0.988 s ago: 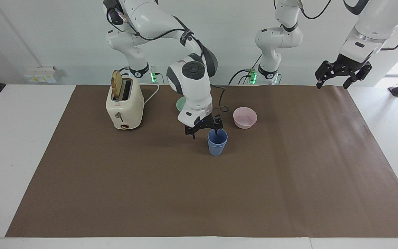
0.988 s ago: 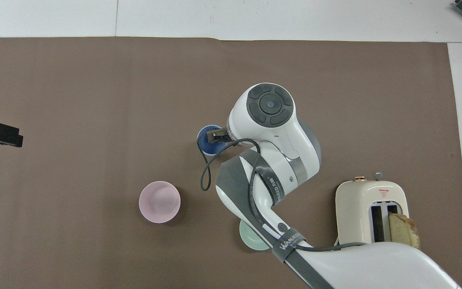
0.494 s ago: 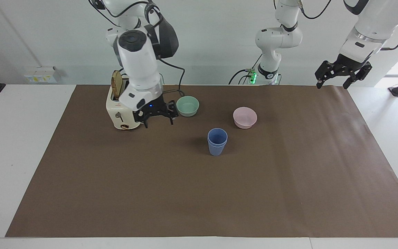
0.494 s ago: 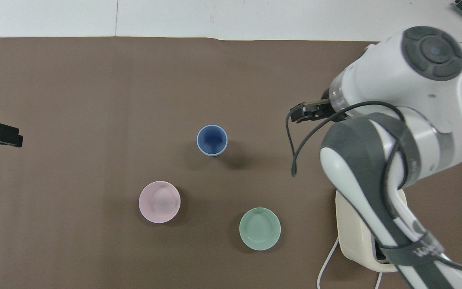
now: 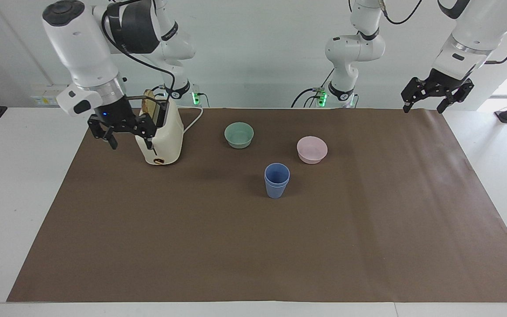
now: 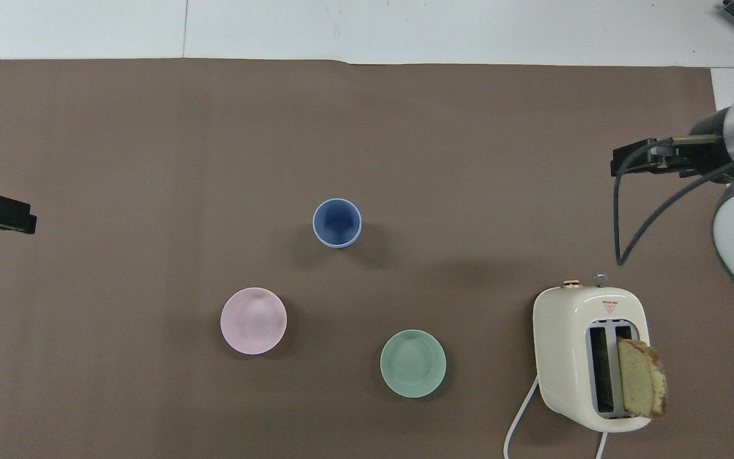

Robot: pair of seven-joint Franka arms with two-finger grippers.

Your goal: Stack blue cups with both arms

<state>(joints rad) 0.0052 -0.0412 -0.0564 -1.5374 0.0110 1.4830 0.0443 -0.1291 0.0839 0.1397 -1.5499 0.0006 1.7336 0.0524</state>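
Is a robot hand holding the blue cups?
No, the blue cups stand alone on the mat, with the right gripper and left gripper far away.

Blue cups point(image 5: 276, 180), matte, ctr frame. Mint-green bowl point(image 5: 239, 134), pink bowl point(image 5: 312, 149). Cream toaster point(image 5: 160, 137), tan bread slice point(image 6: 641, 378). Table point(image 5: 368, 246) brown; arms white w/ black tools.

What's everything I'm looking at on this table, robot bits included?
blue cups: two, blue, nested into one stack mid-mat
mint-green bowl: one, nearer the robots than the stack
pink bowl: one, beside the stack, toward the left arm's end
toaster: one, cream, toward the right arm's end
bread slice: one, tan, in a toaster slot
mat: one, brown, covering the table
right gripper: black, open, raised beside the toaster
left gripper: black, open, waiting over the mat's corner
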